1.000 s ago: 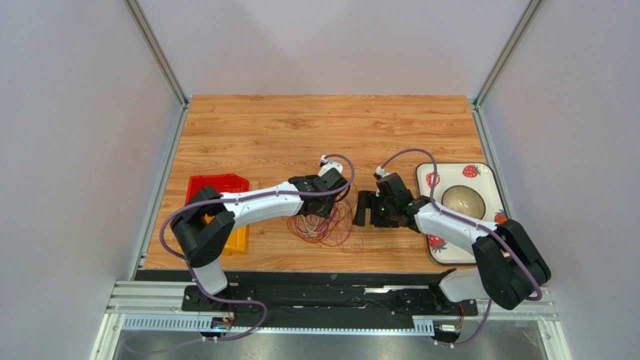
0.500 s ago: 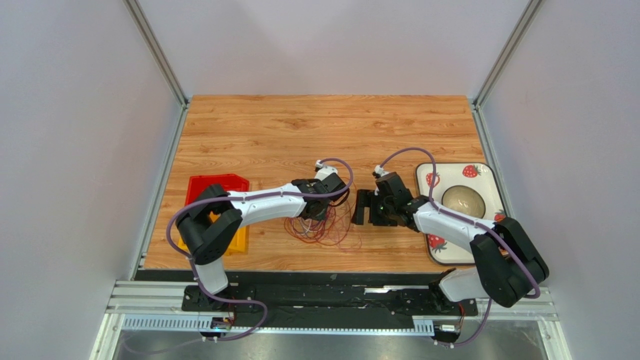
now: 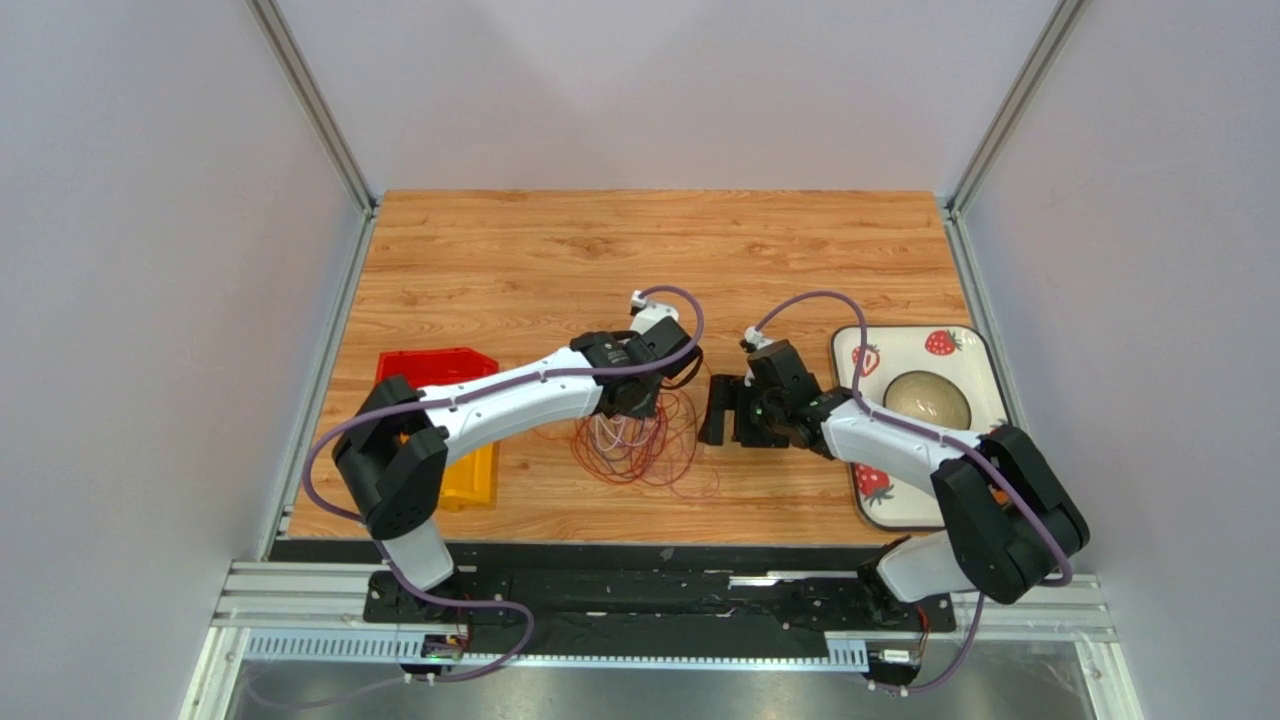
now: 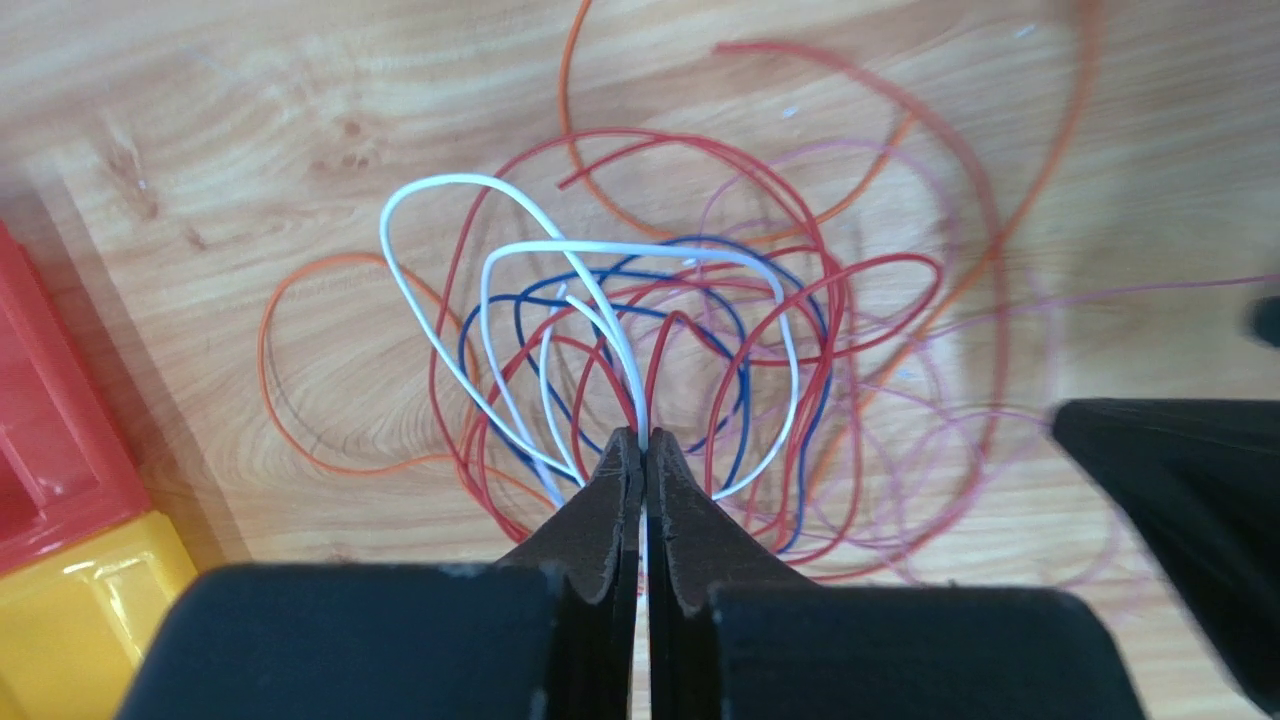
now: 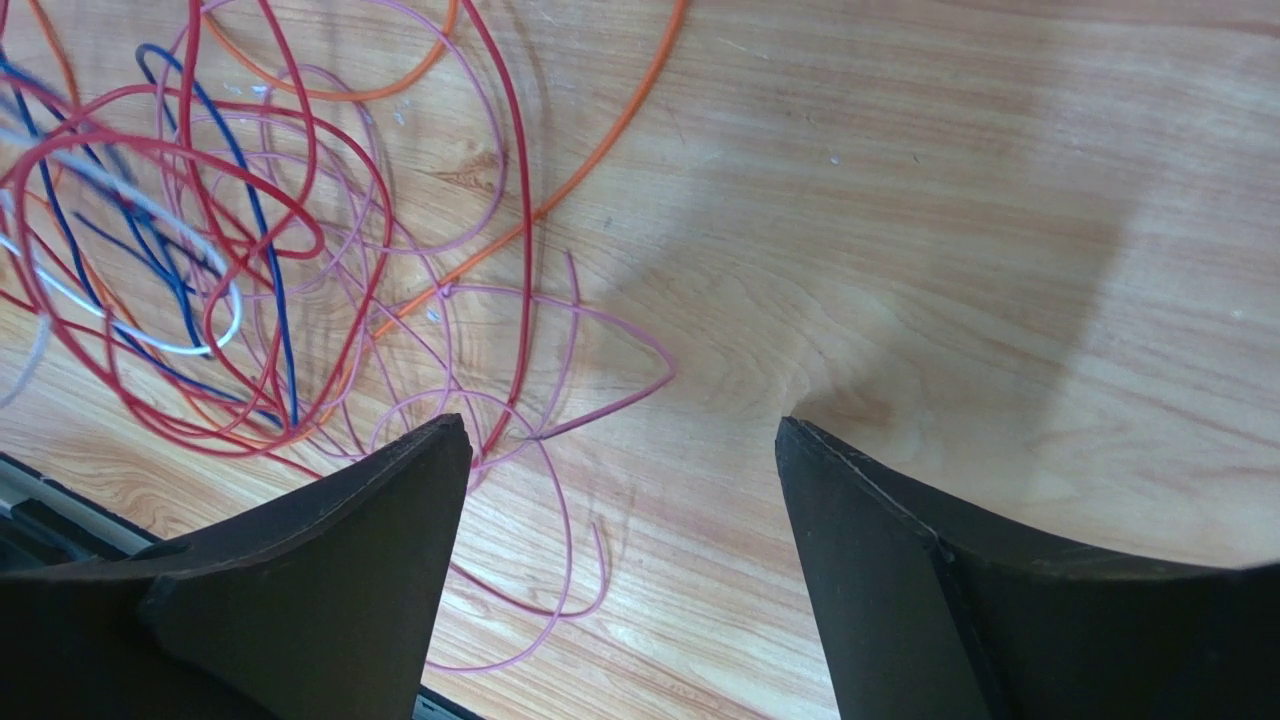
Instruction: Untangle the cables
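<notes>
Fingers of the left gripper point(image 4: 643, 443) pinch tightly together on a white wire point(image 4: 646, 245) of the cables point(image 3: 639, 450), a loose tangle lying on the wooden table point(image 3: 601, 255) toward its near edge. The right gripper point(image 5: 616, 435), fingers spread wide, hangs just right of the tangle. Pale walls point(image 3: 150, 300) enclose the table.

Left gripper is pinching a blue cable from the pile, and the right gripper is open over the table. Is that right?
Not quite. The left gripper is shut on a white cable, not a blue one, as the left wrist view shows. The rest holds: it comes from the pile, and the right gripper is open over the table.
</notes>
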Robot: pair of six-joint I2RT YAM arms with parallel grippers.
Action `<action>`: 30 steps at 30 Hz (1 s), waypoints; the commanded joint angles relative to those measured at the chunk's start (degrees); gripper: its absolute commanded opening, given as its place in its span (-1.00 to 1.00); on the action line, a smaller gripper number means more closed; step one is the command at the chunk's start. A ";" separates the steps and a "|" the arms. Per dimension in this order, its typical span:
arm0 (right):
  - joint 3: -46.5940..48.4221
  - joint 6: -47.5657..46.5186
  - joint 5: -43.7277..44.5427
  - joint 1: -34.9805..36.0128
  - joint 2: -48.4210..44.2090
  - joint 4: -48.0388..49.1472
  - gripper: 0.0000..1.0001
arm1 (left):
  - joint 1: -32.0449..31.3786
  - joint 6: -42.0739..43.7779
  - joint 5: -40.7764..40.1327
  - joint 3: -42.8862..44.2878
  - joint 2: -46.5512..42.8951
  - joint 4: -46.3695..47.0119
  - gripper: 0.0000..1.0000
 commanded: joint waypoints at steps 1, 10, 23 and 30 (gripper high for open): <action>-0.28 -0.86 -0.66 0.14 2.70 -1.26 0.67 | 0.25 1.26 3.26 9.39 -5.99 -5.71 -1.00; -1.07 -0.77 -0.31 0.14 1.91 -0.64 0.65 | 0.34 6.81 7.84 29.26 -14.33 -12.57 -1.00; 0.60 -0.60 3.90 0.14 -5.99 -9.68 0.67 | 0.34 -3.65 16.45 -4.54 -21.91 1.65 0.20; 4.90 -0.07 5.93 0.23 -15.66 -20.49 0.71 | 0.34 -5.67 15.59 -14.32 -22.26 3.07 0.30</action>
